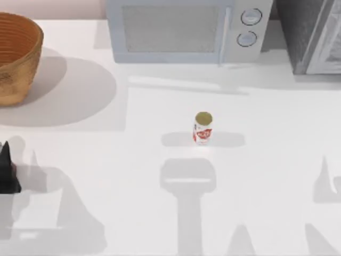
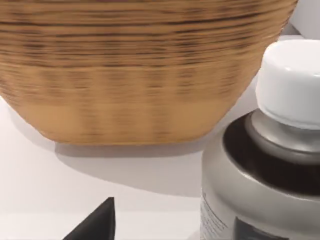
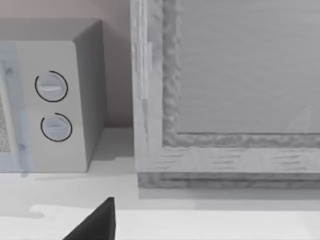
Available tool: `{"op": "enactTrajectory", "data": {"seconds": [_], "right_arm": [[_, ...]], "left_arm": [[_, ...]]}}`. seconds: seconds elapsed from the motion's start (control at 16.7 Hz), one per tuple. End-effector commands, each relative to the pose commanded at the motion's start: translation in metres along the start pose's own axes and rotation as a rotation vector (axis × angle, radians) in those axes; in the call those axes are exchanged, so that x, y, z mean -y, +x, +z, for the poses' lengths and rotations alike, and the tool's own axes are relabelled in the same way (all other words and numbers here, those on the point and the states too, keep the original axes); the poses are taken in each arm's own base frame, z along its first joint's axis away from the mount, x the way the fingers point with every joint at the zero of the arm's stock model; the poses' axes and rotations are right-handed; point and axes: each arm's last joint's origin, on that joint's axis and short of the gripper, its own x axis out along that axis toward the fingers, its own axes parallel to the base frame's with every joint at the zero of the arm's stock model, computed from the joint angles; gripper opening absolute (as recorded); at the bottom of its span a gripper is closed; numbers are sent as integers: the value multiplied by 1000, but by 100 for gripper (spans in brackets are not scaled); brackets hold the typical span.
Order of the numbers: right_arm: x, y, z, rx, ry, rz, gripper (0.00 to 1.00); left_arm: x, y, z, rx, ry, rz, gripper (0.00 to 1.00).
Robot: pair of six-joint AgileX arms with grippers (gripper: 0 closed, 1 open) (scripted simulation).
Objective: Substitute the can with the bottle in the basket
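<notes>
White worktop (image 1: 106, 160) in the top view carries the can (image 1: 203, 128) upright at centre, well apart from the basket (image 1: 18, 58) at far left; the left hand (image 1: 8, 170) sits at the left edge. In the left wrist view, a grey, white-capped bottle (image 2: 265, 170) stands near the basket (image 2: 140, 75); whether either hand is clenched or released cannot be told. Right wrist view faces a microwave (image 3: 50, 100).

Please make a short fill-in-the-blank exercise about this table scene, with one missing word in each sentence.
1. The can stands upright on the ___, outside the basket.
2. The bottle near the basket has a ___ cap.
3. The microwave behind the can has ___ round knobs.

Missing words: table; white; two.
</notes>
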Motion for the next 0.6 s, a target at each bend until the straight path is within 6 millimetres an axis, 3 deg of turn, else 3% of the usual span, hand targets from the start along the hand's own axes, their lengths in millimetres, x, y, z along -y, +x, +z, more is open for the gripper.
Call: {"op": "enactTrajectory", "data": {"seconds": [0.6], "right_arm": [[0, 0, 0, 0, 0, 0, 100]], "left_arm": [[2, 28, -5, -31, -10, 4, 100]]}}
